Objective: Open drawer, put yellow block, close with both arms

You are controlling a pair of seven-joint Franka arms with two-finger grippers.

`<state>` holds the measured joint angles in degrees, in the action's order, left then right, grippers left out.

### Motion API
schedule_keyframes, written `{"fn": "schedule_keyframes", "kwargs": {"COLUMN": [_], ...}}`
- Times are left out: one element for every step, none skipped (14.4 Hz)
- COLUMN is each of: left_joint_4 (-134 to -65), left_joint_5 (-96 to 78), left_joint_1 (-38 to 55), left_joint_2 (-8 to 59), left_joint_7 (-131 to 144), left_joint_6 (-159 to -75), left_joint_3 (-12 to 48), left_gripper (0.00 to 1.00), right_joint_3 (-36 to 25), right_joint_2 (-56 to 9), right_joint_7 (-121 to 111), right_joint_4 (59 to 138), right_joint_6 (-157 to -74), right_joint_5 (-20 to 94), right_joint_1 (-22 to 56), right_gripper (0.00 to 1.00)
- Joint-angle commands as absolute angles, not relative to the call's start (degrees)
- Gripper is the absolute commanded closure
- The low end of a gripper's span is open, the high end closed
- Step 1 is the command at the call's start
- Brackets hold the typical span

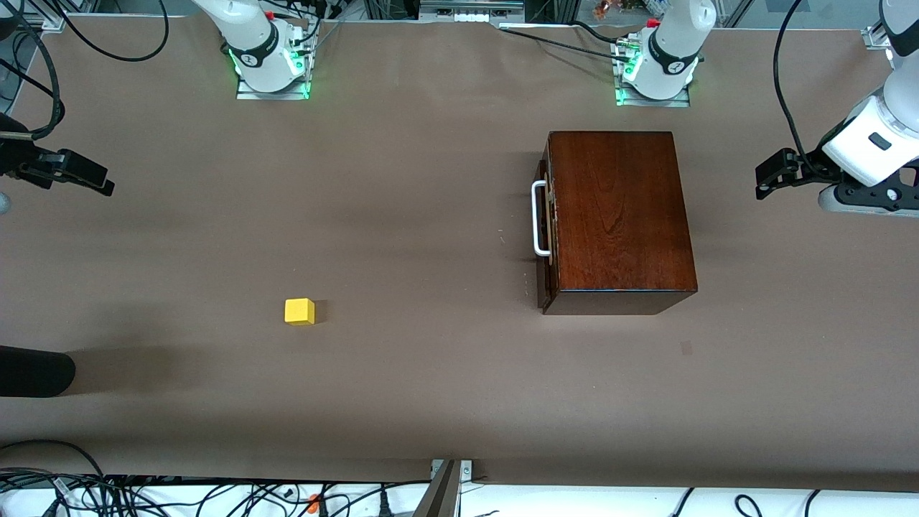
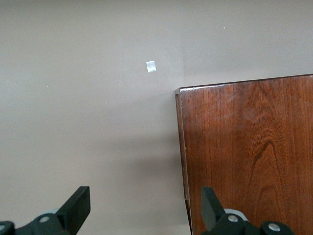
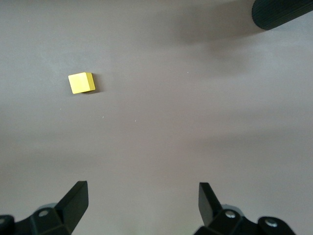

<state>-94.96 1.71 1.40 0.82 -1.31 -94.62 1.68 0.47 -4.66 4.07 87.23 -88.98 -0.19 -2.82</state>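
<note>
The drawer (image 1: 545,276) sits shut in the dark reddish-brown wooden box (image 1: 619,215), its white handle (image 1: 538,219) facing the right arm's end of the table. The yellow block (image 1: 299,311) lies alone on the brown table, nearer to the front camera than the box and toward the right arm's end; the right wrist view also shows the block (image 3: 80,82). My left gripper (image 1: 764,179) hangs open over the table's left-arm end; in its wrist view the gripper (image 2: 145,205) holds nothing, one finger over the box (image 2: 244,156) edge. My right gripper (image 1: 100,183) hovers open and empty (image 3: 144,200).
A black cylinder (image 1: 32,371) pokes in at the table's right-arm end, nearer to the front camera than the block, and the cylinder (image 3: 279,12) shows in the right wrist view too. A small tape patch (image 1: 686,348) lies beside the box. Cables run along the front edge.
</note>
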Motion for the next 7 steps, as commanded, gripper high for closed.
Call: {"fn": "schedule_keyframes", "kwargs": {"left_joint_4": [-93.16,-93.16,-93.16,-92.99,-92.99,-92.99,-92.99], "left_joint_5": [3.07,2.99,2.9,2.81,2.73,2.64,2.64], "left_joint_1": [1.32,1.32,1.23,1.23,1.14,1.06,0.88], "left_joint_2": [1.93,2.11,2.28,2.2,2.2,2.2,2.2], "left_joint_7": [-1.06,-0.97,-1.05,-1.58,-1.58,-1.58,-1.32], "left_joint_6": [-93.78,-93.95,-93.87,-93.87,-93.87,-93.78,-93.78], "left_joint_3": [2.02,2.11,1.94,1.67,1.58,1.5,1.49], "left_gripper": [0.0,0.0,0.0,0.0,0.0,0.0,0.0], "right_joint_3": [0.7,0.7,0.7,0.7,0.7,0.7,0.7], "right_joint_2": [-3.43,-3.43,-3.43,-3.43,-3.43,-3.43,-3.43], "right_joint_7": [4.57,4.57,4.66,4.66,4.66,4.66,4.66], "right_joint_4": [87.63,87.63,87.63,87.63,87.63,87.63,87.63], "right_joint_6": [-88.86,-88.86,-88.86,-88.86,-88.94,-88.95,-88.95], "right_joint_5": [0.97,0.88,0.97,0.97,0.97,0.97,0.97], "right_joint_1": [-3.43,-3.43,-3.43,-3.43,-3.43,-3.43,-3.43], "right_gripper": [0.0,0.0,0.0,0.0,0.0,0.0,0.0]}}
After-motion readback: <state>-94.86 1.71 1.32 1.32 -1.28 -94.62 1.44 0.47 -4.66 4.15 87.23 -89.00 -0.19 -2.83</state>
